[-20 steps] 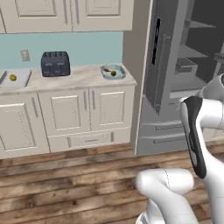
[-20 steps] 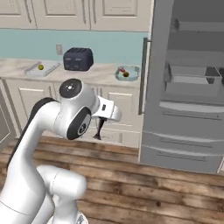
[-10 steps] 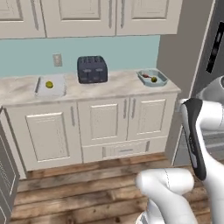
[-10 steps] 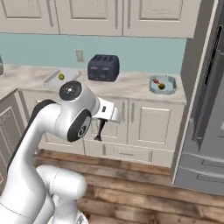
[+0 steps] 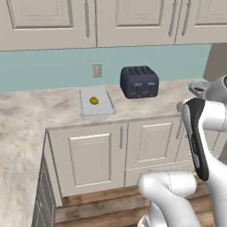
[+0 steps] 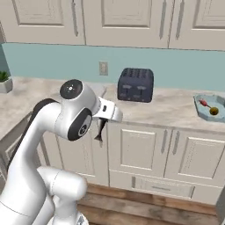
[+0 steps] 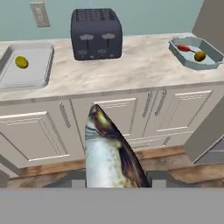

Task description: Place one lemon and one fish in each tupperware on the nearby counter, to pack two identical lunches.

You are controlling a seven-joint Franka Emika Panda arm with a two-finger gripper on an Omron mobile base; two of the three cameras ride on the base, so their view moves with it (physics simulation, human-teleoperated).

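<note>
My gripper (image 7: 114, 183) is shut on a silvery brown fish (image 7: 107, 148), held in front of the cabinet doors below the counter (image 7: 144, 72). In the right base view the fish (image 6: 100, 131) hangs from the hand. The flat light grey tupperware (image 7: 37, 74) on the left holds one lemon (image 7: 21, 62); the left base view shows that tupperware (image 5: 105, 106) and lemon (image 5: 94, 100) too. The pale blue tupperware (image 7: 211, 62) on the right holds a lemon (image 7: 200, 56) and a small red fish (image 7: 184, 47).
A dark navy toaster (image 7: 96, 33) stands between the two containers, against the teal wall. The counter (image 5: 26, 133) turns a corner and runs forward on the left. A small potted plant (image 6: 5, 81) sits at the far left. Wooden floor lies below the cabinets.
The whole picture has slid to the right: the base has turned left and come closer to the counter, and the fridge has left the base views. The fish stays in the shut gripper.
</note>
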